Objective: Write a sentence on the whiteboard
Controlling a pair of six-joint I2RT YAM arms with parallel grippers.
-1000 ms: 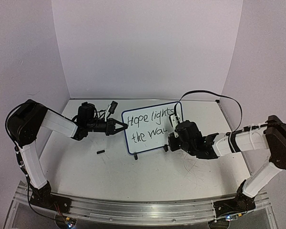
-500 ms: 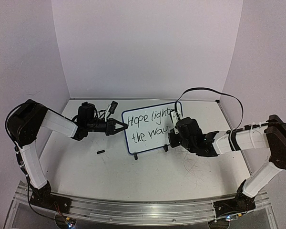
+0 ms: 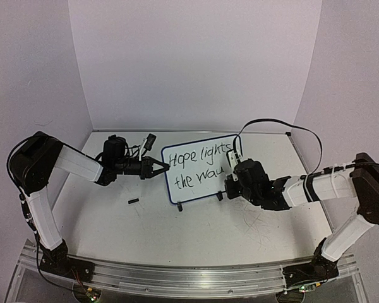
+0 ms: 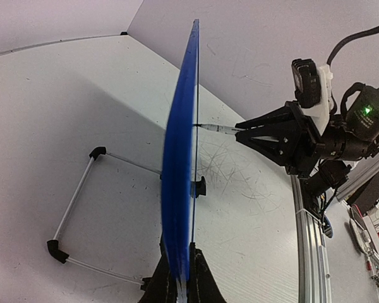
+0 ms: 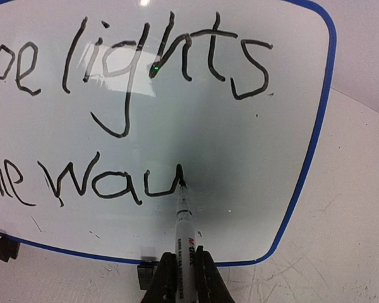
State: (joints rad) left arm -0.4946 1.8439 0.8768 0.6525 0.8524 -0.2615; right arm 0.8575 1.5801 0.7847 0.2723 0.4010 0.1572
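Two pinches: left tool (image 4: 180,274) on glossy blue-rimmed whiteboard (image 5: 252,145), right tool (image 5: 182,273) on slim marker (image 5: 185,224).

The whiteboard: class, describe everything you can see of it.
The small rectangular whiteboard has a glossy white face, dark-blue rim and rounded corners. It stands nearly upright on black feet and a wire stand. Black handwriting reads "Hope lights the wau". The left gripper pinches its left edge; the white marker in the right gripper touches the last letter.
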